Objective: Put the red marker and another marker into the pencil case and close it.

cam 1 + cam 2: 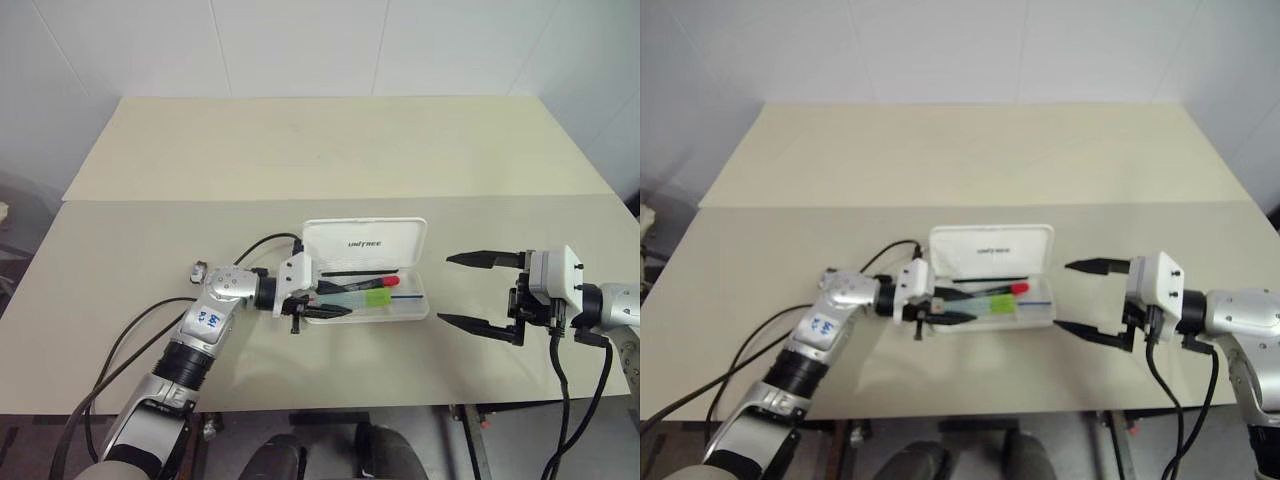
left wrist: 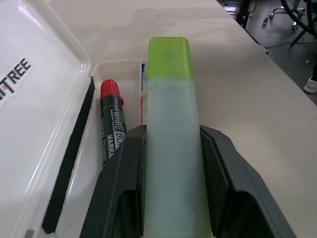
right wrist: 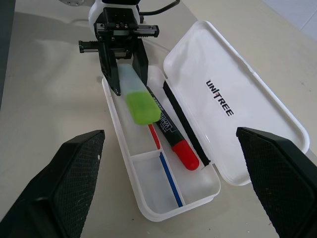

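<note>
Two grippers flank the open pencil case (image 1: 366, 285) on the beige table (image 1: 150, 260) in the head views; the left gripper (image 1: 325, 300) pinches the light-green marker (image 1: 365, 296) over the tray, and the right gripper (image 1: 478, 290) hangs spread wide just beside the case. Left wrist view: black fingers (image 2: 121, 183) clamp the green marker, with the red marker (image 2: 112, 124) lying in the tray beside the lid. Right wrist view: the red marker lies along the hinge side, the green one slanting above it.

L gripper (image 1: 330, 303) clamped; R gripper (image 1: 470, 290) wide open.
</note>
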Action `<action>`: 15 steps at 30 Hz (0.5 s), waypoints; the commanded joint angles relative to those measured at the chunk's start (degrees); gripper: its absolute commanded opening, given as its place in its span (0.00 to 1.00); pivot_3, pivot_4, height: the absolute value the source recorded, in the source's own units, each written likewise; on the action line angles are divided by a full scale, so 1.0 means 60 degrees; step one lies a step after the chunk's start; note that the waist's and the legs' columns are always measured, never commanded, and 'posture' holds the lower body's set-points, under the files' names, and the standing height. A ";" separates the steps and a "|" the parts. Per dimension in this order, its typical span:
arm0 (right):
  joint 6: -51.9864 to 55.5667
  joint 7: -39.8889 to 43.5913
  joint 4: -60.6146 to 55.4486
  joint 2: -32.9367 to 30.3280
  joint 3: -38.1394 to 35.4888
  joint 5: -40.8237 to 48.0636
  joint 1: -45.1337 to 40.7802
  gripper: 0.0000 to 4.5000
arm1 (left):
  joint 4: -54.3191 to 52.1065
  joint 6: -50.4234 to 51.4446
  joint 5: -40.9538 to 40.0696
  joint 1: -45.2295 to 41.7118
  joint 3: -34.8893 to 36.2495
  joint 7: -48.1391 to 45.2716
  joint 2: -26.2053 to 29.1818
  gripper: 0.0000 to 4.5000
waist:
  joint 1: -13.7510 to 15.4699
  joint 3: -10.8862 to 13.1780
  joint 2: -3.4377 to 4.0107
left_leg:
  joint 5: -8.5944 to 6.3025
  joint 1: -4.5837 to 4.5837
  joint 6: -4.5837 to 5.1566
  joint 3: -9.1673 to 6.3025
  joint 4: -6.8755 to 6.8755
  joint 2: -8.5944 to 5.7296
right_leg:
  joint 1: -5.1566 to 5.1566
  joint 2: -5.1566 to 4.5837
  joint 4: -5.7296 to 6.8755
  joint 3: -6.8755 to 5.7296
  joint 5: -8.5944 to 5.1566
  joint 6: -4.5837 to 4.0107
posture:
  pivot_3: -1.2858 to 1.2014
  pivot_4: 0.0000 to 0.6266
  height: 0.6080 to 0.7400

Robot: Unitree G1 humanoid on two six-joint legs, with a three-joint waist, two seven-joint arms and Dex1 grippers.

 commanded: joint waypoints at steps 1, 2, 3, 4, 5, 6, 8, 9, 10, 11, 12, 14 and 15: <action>-0.0079 -0.0025 -0.0210 -0.0049 -0.0223 0.0153 -0.0018 1.00 | -0.0397 0.0225 -0.0097 -0.0039 -0.0042 -0.0211 0.0141 0.25 | 0.0000 0.0000 0.0000 | 0.0000 0.0000 0.0000 0.0001 0.0001 -0.0001 | 0.0001 0.0000 0.0000 0.0001 0.0000 0.0000 | 0.52 0.24 1.00; -0.0086 -0.0019 -0.0192 -0.0052 -0.0219 0.0148 -0.0024 1.00 | -0.0445 0.0291 -0.0093 -0.0019 -0.0043 -0.0257 0.0180 0.25 | -0.0002 0.0000 0.0000 | 0.0000 0.0000 0.0000 0.0001 0.0001 -0.0001 | 0.0001 0.0000 0.0000 0.0002 0.0000 0.0000 | 0.52 0.24 1.00; -0.0091 -0.0020 -0.0179 -0.0050 -0.0214 0.0145 -0.0038 1.00 | -0.0501 0.0407 -0.0079 -0.0001 -0.0042 -0.0281 0.0233 0.25 | -0.0002 0.0000 0.0000 | 0.0000 0.0000 0.0000 0.0001 0.0001 0.0000 | 0.0001 0.0000 0.0000 0.0002 0.0000 0.0000 | 0.52 0.24 1.00; -0.0097 -0.0019 -0.0169 -0.0047 -0.0208 0.0144 -0.0050 1.00 | -0.0544 0.0488 -0.0059 0.0008 -0.0045 -0.0300 0.0280 0.25 | -0.0004 0.0000 0.0000 | 0.0000 0.0000 0.0000 0.0000 0.0001 0.0000 | 0.0001 0.0001 0.0001 0.0002 0.0000 0.0000 | 0.52 0.24 1.00; -0.0105 -0.0021 -0.0166 -0.0041 -0.0201 0.0142 -0.0058 1.00 | -0.0592 0.0591 -0.0028 0.0017 -0.0058 -0.0306 0.0341 0.41 | -0.0006 0.0000 0.0000 | 0.0000 0.0000 0.0000 0.0000 0.0001 0.0002 | 0.0001 0.0002 0.0000 0.0002 0.0000 0.0000 | 0.52 0.24 1.00; -0.0109 -0.0022 -0.0165 -0.0038 -0.0196 0.0141 -0.0062 1.00 | -0.0624 0.0660 -0.0010 0.0021 -0.0071 -0.0305 0.0384 0.47 | -0.0006 0.0000 0.0000 | 0.0000 0.0000 0.0000 0.0000 0.0001 0.0003 | 0.0001 0.0002 0.0001 0.0002 0.0000 0.0000 | 0.52 0.24 1.00; -0.0118 -0.0023 -0.0154 -0.0027 -0.0186 0.0141 -0.0073 1.00 | -0.0683 0.0700 0.0021 0.0029 -0.0110 -0.0332 0.0458 0.62 | -0.0002 0.0000 0.0000 | 0.0000 0.0000 0.0000 -0.0001 0.0001 0.0002 | 0.0001 0.0002 0.0002 0.0002 0.0000 0.0000 | 0.52 0.24 1.00; -0.0122 -0.0023 -0.0147 -0.0024 -0.0182 0.0141 -0.0076 1.00 | -0.0698 0.0671 0.0031 0.0030 -0.0112 -0.0326 0.0468 0.70 | 0.0000 0.0000 0.0000 | 0.0000 0.0000 0.0000 -0.0001 0.0001 0.0000 | 0.0001 0.0000 0.0004 0.0002 0.0000 0.0000 | 0.52 0.24 1.00; -0.0133 -0.0026 -0.0140 -0.0005 -0.0162 0.0139 -0.0083 1.00 | -0.0727 0.0616 0.0049 0.0035 -0.0086 -0.0272 0.0474 0.77 | 0.0001 0.0000 0.0000 | 0.0000 0.0000 0.0000 -0.0001 0.0002 0.0000 | 0.0001 0.0000 0.0002 0.0002 0.0000 0.0000 | 0.52 0.24 1.00; -0.0140 -0.0028 -0.0136 0.0008 -0.0148 0.0138 -0.0087 1.00 | -0.0746 0.0579 0.0059 0.0039 -0.0064 -0.0229 0.0475 0.84 | 0.0000 0.0000 0.0000 | 0.0000 0.0000 0.0000 -0.0001 0.0002 -0.0001 | 0.0001 0.0000 0.0003 0.0002 0.0000 0.0000 | 0.52 0.24 1.00; -0.0145 -0.0034 -0.0134 0.0021 -0.0135 0.0138 -0.0093 1.00 | -0.0795 0.0636 0.0014 0.0050 -0.0065 -0.0254 0.0474 0.92 | -0.0001 0.0000 0.0000 | 0.0000 0.0000 0.0000 -0.0001 0.0001 -0.0001 | 0.0001 0.0000 0.0002 0.0002 0.0000 0.0000 | 0.52 0.24 1.00; -0.0156 -0.0038 -0.0115 0.0034 -0.0112 0.0136 -0.0108 1.00 | -0.0892 0.0592 -0.0092 0.0073 -0.0057 -0.0315 0.0423 0.99 | -0.0001 0.0000 0.0000 | 0.0000 0.0000 0.0000 -0.0001 0.0000 0.0000 | 0.0001 0.0000 0.0001 0.0001 0.0000 0.0000 | 0.52 0.24 1.00; -0.0158 -0.0045 -0.0119 0.0039 -0.0097 0.0131 -0.0109 1.00 | -0.0996 0.0606 -0.0189 0.0112 -0.0049 -0.0386 0.0410 0.99 | -0.0002 0.0000 0.0000 | 0.0000 0.0000 0.0000 -0.0001 0.0000 0.0000 | 0.0000 0.0000 0.0002 0.0001 0.0000 0.0000 | 0.52 0.24 1.00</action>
